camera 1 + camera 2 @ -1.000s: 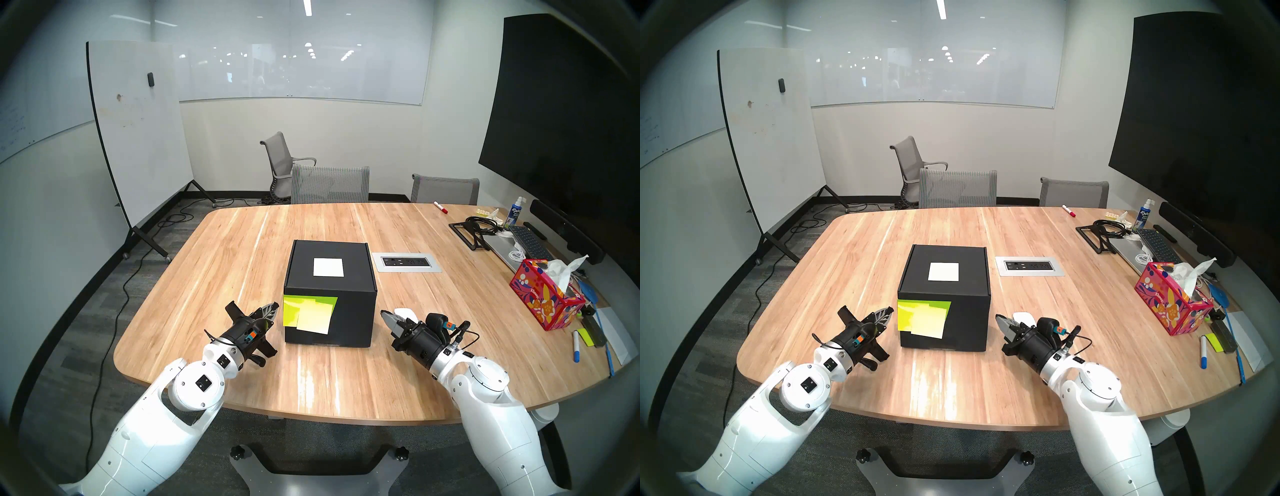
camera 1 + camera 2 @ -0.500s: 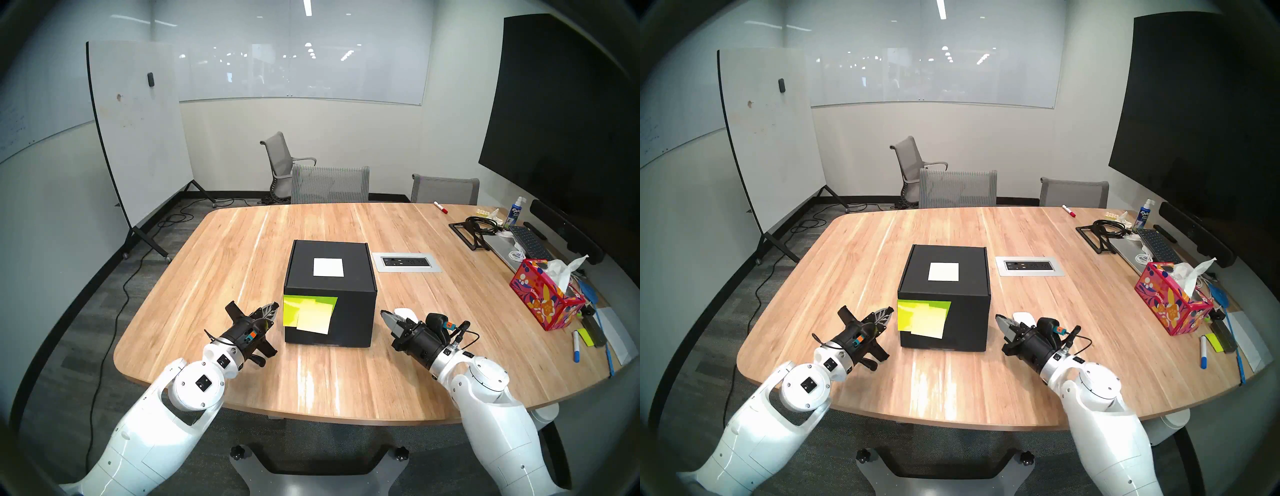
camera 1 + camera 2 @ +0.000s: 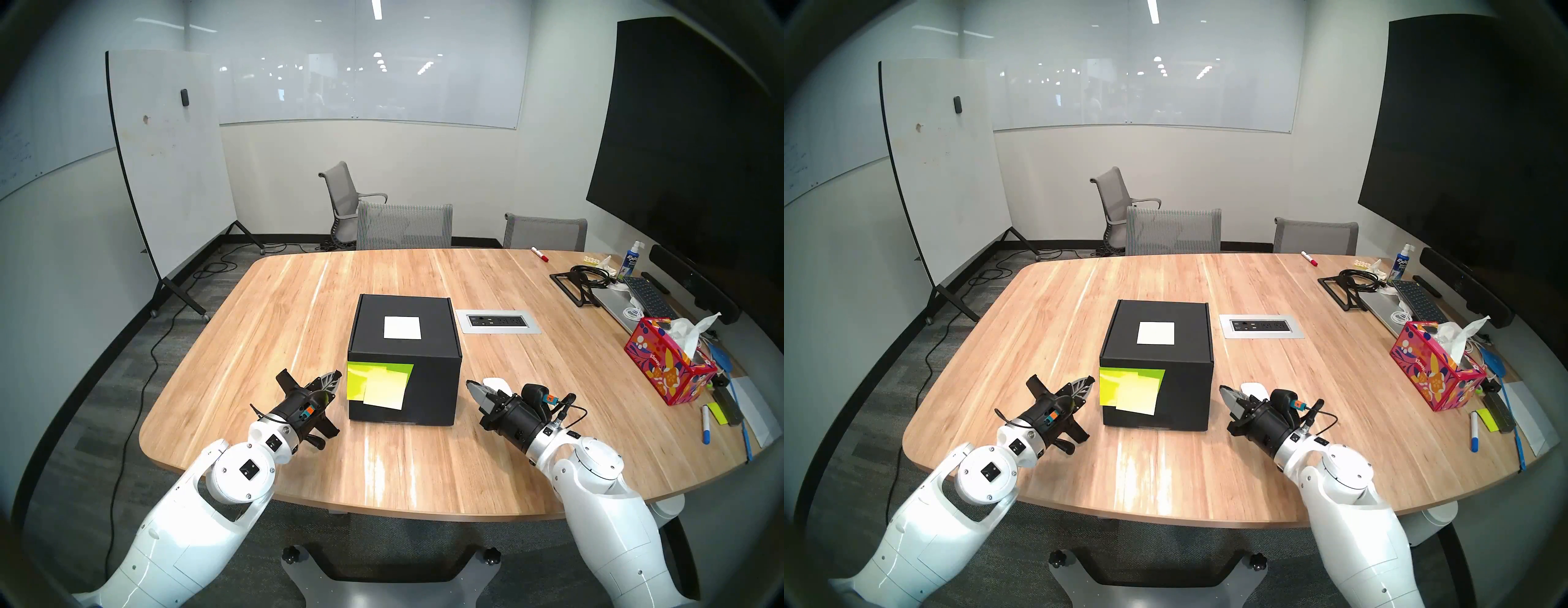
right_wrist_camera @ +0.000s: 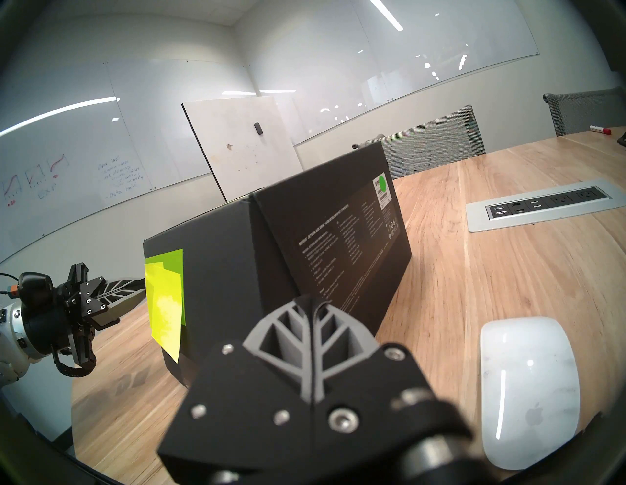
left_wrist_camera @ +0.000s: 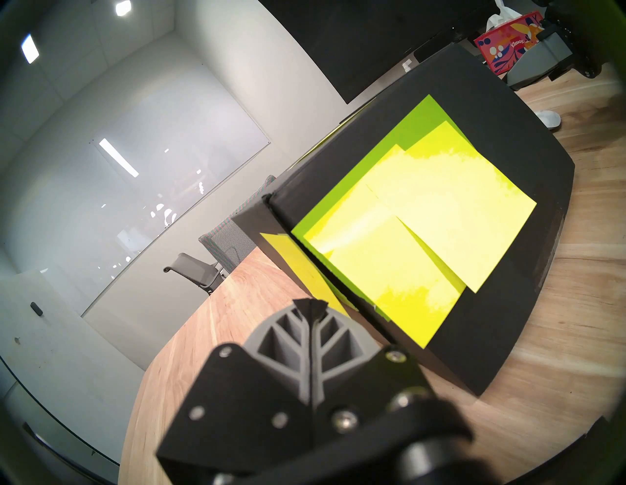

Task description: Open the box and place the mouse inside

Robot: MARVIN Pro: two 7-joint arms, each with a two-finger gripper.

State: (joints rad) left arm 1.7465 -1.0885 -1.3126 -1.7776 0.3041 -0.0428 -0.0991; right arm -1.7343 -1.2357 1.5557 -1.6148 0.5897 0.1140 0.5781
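Note:
The black box [image 3: 428,339] stands shut at the middle of the wooden table, a white label [image 3: 402,327] on its lid and yellow-green sticky notes [image 3: 377,385] on its front flap. My left gripper [image 3: 337,377] is shut and empty, its tip just left of the notes, close to the box's front left corner [image 5: 271,199]. My right gripper [image 3: 469,385] is shut and empty, off the box's front right corner. The white mouse [image 4: 528,389] lies on the table beside the right gripper, partly hidden behind it in the head views [image 3: 498,384].
A power outlet panel [image 3: 498,321] is set into the table right of the box. A red floral tissue box [image 3: 666,367], markers, a keyboard, a laptop and cables crowd the right edge. Grey chairs stand at the far side, and a whiteboard on the left.

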